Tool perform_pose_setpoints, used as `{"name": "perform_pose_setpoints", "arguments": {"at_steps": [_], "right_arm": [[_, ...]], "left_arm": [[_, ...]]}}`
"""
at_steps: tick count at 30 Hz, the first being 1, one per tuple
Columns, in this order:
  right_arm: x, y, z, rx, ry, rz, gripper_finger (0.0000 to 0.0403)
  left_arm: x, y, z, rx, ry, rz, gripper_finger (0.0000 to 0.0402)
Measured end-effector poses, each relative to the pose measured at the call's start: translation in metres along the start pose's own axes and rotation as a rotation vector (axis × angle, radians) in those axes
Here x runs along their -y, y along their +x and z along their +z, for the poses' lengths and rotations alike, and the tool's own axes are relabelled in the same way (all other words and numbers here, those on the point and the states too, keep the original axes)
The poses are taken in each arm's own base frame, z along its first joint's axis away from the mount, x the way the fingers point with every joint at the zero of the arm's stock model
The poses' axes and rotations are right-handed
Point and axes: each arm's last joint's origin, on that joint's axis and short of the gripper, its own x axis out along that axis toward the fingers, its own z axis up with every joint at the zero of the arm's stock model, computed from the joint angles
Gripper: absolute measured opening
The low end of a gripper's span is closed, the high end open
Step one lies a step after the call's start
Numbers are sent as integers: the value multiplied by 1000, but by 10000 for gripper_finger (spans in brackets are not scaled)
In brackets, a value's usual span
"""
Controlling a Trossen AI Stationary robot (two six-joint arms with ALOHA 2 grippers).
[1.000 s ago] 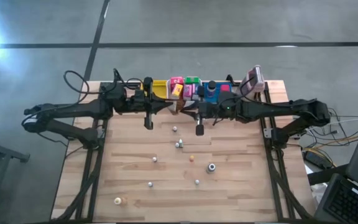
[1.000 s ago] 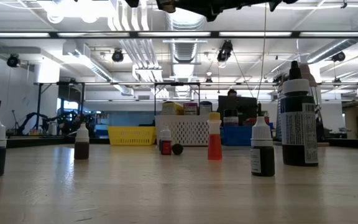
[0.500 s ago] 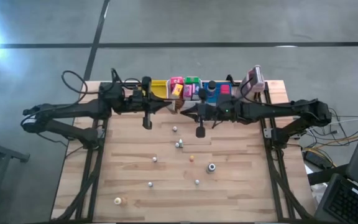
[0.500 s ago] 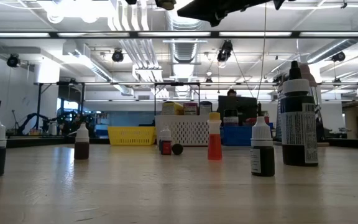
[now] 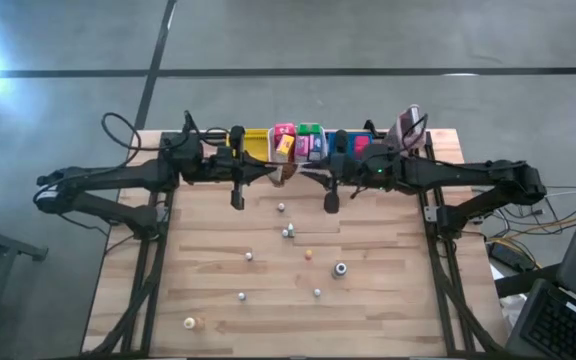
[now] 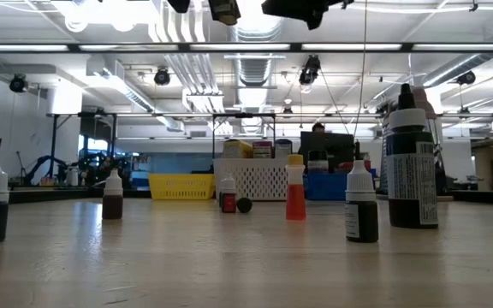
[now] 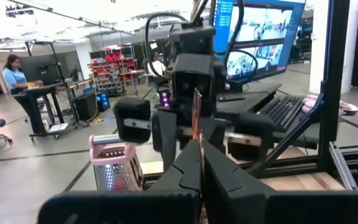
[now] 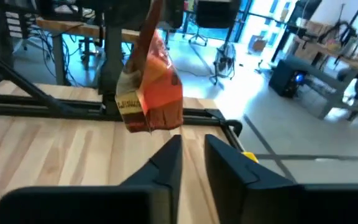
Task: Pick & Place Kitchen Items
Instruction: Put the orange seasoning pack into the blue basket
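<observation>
A brown-orange packet hangs in the air near the far edge, in front of the bins. My left gripper is shut on it. My right gripper is open and faces the packet from the table's right, a short way off and touching nothing. Pink, green and yellow packets sit in the white bin. Several small dropper bottles and tiny pieces stand scattered on the table. My left gripper pinches the packet between its two fingers, coming level from the table's left. In the left wrist view the packet shows edge-on, rising from between the fingertips. It is lifted clear of the table, and its lower end hangs free.
Yellow, white and blue bins line the far edge, with the pink-grey device at their right. Small bottles dot the table's middle and near half. A person stands at a desk in the room behind.
My right gripper has drawn back from the packet toward the table's right. The packet stays in my left gripper.
</observation>
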Motion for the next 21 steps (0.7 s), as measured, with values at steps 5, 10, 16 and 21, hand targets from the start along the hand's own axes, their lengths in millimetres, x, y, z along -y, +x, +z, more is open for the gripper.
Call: {"name": "perform_pose_setpoints", "arguments": {"at_steps": [5, 10, 16, 21], "right_arm": [[3, -13, 17, 59, 66, 7, 131], [4, -10, 23, 30, 52, 9, 187], [5, -3, 36, -26, 36, 17, 231], [4, 8, 37, -117, 26, 28, 254]], "left_arm": [[0, 2, -7, -50, -3, -5, 0], [0, 11, -17, -91, -11, -11, 0], [0, 18, -25, -111, -24, -18, 0], [0, 21, -28, -114, -28, -27, 0]]}}
